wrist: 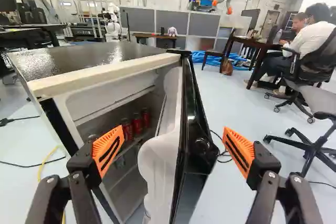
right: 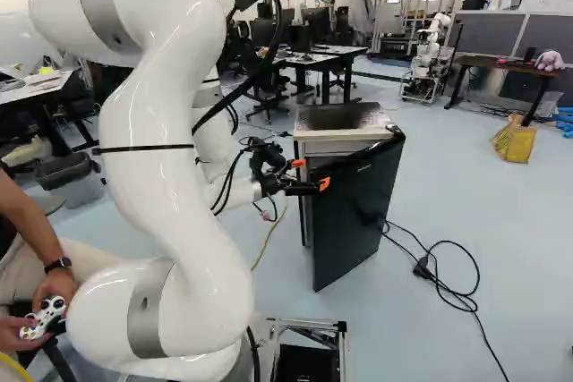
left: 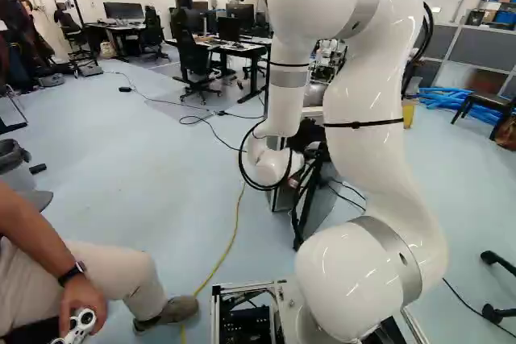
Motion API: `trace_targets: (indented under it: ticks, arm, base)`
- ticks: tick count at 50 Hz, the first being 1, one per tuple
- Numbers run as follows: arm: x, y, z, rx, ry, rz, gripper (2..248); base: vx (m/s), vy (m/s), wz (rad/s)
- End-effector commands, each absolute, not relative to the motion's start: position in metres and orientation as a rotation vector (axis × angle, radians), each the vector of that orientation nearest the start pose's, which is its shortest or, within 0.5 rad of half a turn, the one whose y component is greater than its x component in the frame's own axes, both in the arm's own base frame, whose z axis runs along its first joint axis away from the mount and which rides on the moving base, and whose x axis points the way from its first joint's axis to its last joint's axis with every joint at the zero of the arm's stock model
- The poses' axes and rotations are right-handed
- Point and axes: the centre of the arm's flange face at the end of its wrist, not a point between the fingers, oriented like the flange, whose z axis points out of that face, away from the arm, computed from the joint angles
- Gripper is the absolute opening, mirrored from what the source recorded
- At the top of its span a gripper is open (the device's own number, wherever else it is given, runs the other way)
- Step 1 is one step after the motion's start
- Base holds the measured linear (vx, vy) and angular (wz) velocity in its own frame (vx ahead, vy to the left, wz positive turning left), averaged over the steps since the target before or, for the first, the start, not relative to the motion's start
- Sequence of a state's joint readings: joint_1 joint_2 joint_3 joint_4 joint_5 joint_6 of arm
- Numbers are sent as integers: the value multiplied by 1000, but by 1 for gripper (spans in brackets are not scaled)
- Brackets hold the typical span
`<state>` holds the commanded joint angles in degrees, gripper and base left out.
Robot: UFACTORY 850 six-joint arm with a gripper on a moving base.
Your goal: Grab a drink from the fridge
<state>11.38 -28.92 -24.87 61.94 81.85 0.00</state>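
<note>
Cans, three red ones (wrist: 137, 124) by our count, stand in a row on a shelf inside the fridge (wrist: 86, 59), seen past the end effector's inner finger. We take these as the drink wanted; none is in our grasp. Door (right: 363, 212) stands part open, its free edge towards us, pale moulded lining on the inner side, dark glossy face outside. End effector (wrist: 174, 135): released, fingers spread wide, one on the opening side of the door and one beyond its outer face. We cannot tell whether either orange pad (wrist: 108, 150) touches the door.

Step in hand, as we judge it: widening the opening. We would keep the inner finger behind the door's edge and sweep outward in an arc about the hinge, slowly, rather than pull straight. Pressing on the bulging lining could snag the finger; a rushed sweep might rock the fridge and topple cans. Once the gap admits the wrist, we would back clear of the door, line up level with the nearest can and enter without brushing the shelf above.

Contents: what the lower part of the cabinet holds, we cannot make out. Black cable (right: 457, 303) lies on the floor beyond the door.
</note>
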Motion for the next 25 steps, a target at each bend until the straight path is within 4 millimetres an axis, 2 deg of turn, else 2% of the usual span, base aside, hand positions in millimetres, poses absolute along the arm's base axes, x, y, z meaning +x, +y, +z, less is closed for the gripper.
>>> trace_targets:
  ticks: [25]
  arm:
    - [318, -25, 260, 1836, -813, 1471, 247]
  base:
    - [0, 0, 0]
